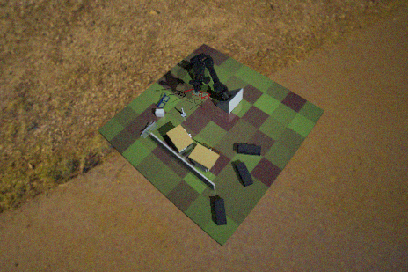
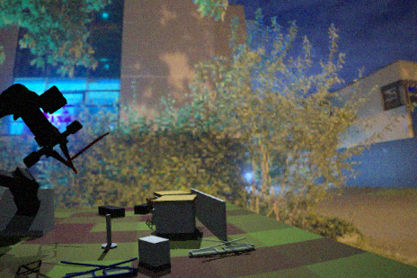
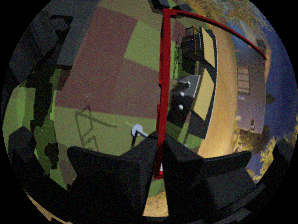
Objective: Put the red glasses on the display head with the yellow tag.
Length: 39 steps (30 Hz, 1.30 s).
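Note:
The red glasses (image 1: 203,94) (image 2: 90,146) (image 3: 164,75) are held in the air by my gripper (image 1: 196,91) (image 2: 70,161) (image 3: 159,135), which is shut on the front frame near one end. One temple reaches out away from the fingers. Two box-shaped display heads with tan tops stand side by side, well away from the gripper. One head (image 1: 179,137) (image 3: 205,95) shows pale knobs on its grey face in the wrist view. The other head (image 1: 204,157) (image 3: 207,47) has a thin dark frame at its face. I cannot make out the yellow tag.
A long pale wall (image 1: 182,161) (image 2: 211,212) stands behind the heads. A small post (image 1: 183,113) (image 2: 108,230), a white-topped block (image 1: 159,112) (image 2: 154,253), blue glasses (image 1: 163,100) (image 2: 100,272) and grey glasses (image 1: 149,128) (image 2: 221,249) are nearby. Dark blocks (image 1: 249,149) and a pale panel (image 1: 236,101) stand elsewhere.

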Available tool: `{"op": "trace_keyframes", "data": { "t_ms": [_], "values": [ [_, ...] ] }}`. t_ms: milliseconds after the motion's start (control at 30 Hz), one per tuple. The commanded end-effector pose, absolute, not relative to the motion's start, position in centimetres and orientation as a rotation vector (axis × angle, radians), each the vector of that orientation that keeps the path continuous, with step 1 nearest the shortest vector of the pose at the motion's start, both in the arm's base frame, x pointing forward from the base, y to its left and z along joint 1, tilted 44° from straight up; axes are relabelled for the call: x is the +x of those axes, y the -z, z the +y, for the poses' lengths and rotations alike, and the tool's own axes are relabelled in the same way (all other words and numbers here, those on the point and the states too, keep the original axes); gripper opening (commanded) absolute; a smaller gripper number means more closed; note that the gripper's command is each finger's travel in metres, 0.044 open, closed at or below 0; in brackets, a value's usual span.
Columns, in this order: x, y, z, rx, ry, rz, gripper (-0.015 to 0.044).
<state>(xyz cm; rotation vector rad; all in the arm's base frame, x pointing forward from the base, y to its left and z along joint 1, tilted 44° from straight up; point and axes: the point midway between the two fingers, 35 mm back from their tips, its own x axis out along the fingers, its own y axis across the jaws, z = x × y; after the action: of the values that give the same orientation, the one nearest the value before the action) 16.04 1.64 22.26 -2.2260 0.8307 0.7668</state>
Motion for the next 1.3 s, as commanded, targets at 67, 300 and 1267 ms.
{"op": "trace_keyframes", "data": {
  "t_ms": [67,300,1267],
  "values": [
    [17.2,-21.5,2.7,-2.159,-0.766,0.918,0.0000],
    [18.4,-20.3,3.8,-2.091,-0.758,1.021,0.0000],
    [22.7,-12.7,6.3,-1.803,-0.638,1.447,0.0000]
  ]
}}
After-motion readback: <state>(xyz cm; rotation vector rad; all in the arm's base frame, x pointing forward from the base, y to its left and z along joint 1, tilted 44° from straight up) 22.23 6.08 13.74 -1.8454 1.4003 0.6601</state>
